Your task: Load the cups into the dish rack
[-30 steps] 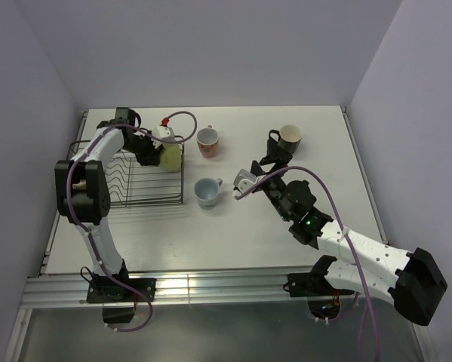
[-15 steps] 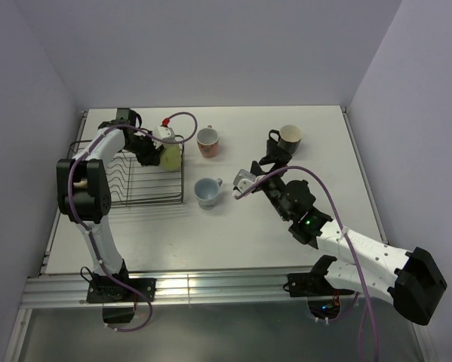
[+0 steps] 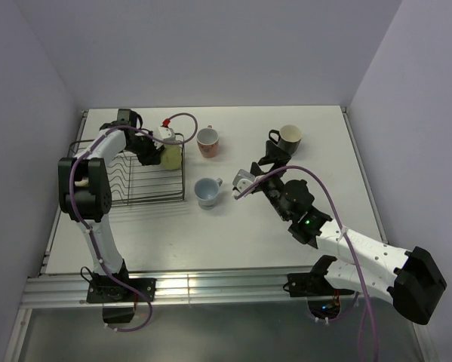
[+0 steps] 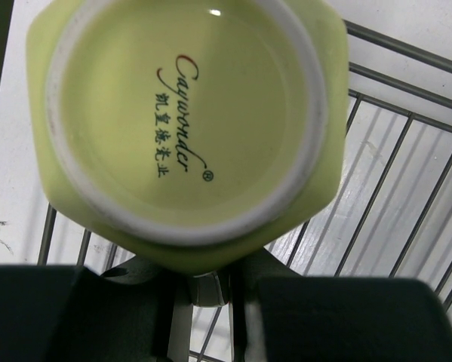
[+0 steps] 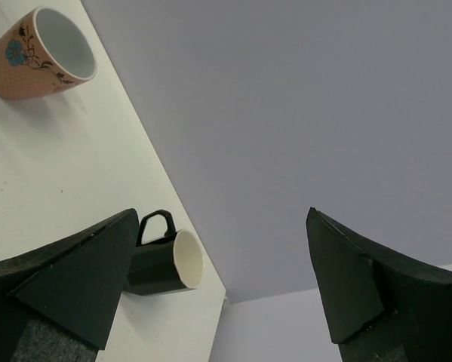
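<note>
My left gripper (image 3: 152, 153) is shut on the pale yellow mug (image 3: 170, 157) and holds it upside down over the far right corner of the dish rack (image 3: 139, 197). In the left wrist view the mug's base (image 4: 184, 121) fills the frame above the rack wires (image 4: 407, 181), and my fingers grip it from below. My right gripper (image 3: 265, 170) is open and empty, above the table between the light blue mug (image 3: 207, 191) and the black mug (image 3: 290, 136). The pink cup (image 3: 207, 141) stands just right of the rack. The right wrist view shows the pink cup (image 5: 41, 53) and the black mug (image 5: 164, 264).
A white block with a red cap and a purple cable (image 3: 165, 128) sits on my left gripper. The table's raised rim (image 3: 361, 173) runs along the right side, and walls close in the back and both sides.
</note>
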{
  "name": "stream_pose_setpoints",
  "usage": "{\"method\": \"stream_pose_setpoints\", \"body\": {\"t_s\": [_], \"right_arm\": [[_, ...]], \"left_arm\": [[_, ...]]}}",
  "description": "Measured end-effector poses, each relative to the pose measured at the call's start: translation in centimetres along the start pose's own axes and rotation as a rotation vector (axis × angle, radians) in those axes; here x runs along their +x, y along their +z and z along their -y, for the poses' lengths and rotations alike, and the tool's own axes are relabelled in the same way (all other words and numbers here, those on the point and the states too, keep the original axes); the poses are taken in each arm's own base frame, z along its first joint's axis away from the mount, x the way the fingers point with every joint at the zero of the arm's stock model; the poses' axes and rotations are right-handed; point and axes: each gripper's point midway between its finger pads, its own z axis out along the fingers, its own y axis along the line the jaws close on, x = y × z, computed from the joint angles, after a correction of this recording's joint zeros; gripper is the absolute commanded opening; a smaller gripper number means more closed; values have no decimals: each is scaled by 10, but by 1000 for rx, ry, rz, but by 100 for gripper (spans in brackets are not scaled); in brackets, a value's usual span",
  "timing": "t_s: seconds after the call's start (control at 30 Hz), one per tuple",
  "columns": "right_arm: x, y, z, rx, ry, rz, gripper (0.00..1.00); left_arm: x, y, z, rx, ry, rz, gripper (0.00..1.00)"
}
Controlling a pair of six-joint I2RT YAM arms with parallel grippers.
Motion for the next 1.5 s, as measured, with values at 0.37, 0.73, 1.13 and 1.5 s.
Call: {"method": "stream_pose_setpoints", "body": {"t_s": [0.37, 0.73, 1.13, 1.5], "right_arm": [[1, 1, -3, -9, 4, -4, 100], [-1, 2, 0, -8, 10, -3, 100], [-7, 5, 16, 10, 62, -13, 100], [-20, 40, 37, -117, 294, -140, 97]], "left_arm": [[-1, 2, -7, -29, 18, 9, 41], [0, 1, -13, -59, 29, -2, 51], [-36, -49, -24, -177, 79, 43, 74], [-79, -136, -25, -374, 88, 160, 98]]}}
